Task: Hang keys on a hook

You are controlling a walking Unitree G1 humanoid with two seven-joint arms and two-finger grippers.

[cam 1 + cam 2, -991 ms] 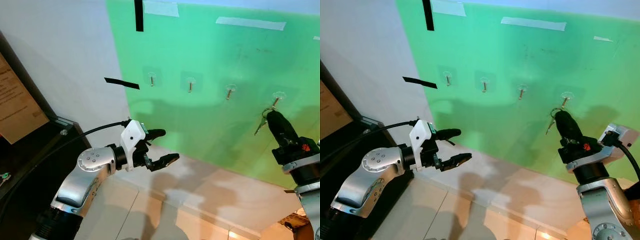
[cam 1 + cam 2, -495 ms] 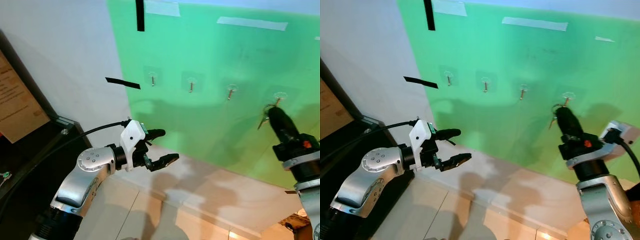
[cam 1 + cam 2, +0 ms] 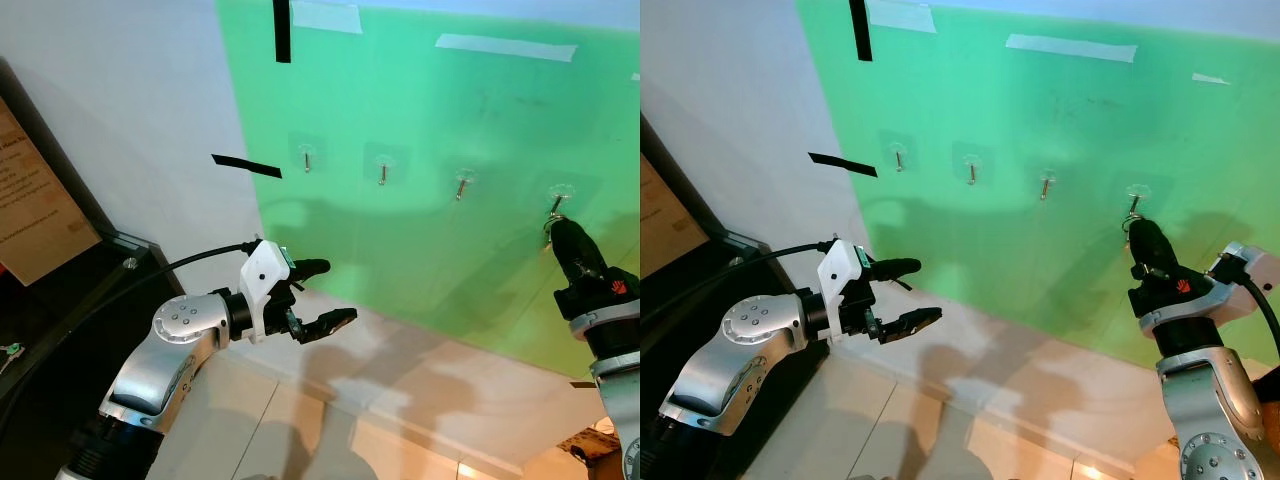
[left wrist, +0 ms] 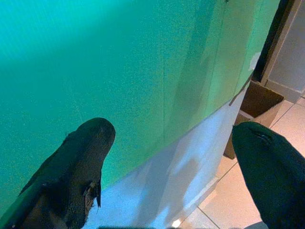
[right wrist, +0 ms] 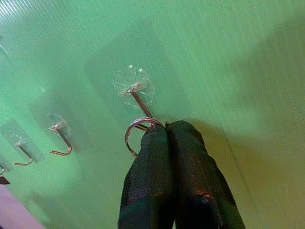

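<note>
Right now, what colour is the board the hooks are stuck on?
Bright green. The board shows best in the left eye view, with four hooks in a row.

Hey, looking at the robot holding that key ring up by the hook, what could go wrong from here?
1. In the right wrist view the silver key ring sits at the metal hook's tip; whether it is threaded on cannot be told. Letting go now might drop the keys.
2. The right gripper is pinched shut right under the clear stick-on hook base on the green board; pushing further may pry it loose.
</note>
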